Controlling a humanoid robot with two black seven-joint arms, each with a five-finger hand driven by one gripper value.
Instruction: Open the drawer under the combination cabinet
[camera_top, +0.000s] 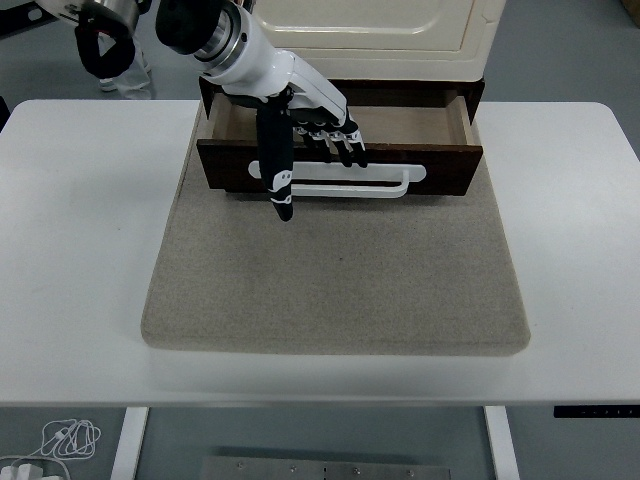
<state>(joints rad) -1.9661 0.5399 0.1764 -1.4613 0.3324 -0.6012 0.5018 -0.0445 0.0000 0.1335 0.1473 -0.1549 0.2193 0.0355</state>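
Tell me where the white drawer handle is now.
In the head view, the white handle lies across the dark drawer front, above the grey mat; the left robot hand covers its left part.

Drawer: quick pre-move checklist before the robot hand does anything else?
1. Drawer pulled out from the cabinet: ok, interior shows.
2. Left robot hand position: ok, at the drawer front, fingers curled over its top edge, thumb hanging down across the white handle.
3. Firm grip on drawer front: no, the hand is open.
4. Beige mat in front free of objects: ok.
5. Cabinet seated on mat: ok.
6. Right robot hand: not in view.
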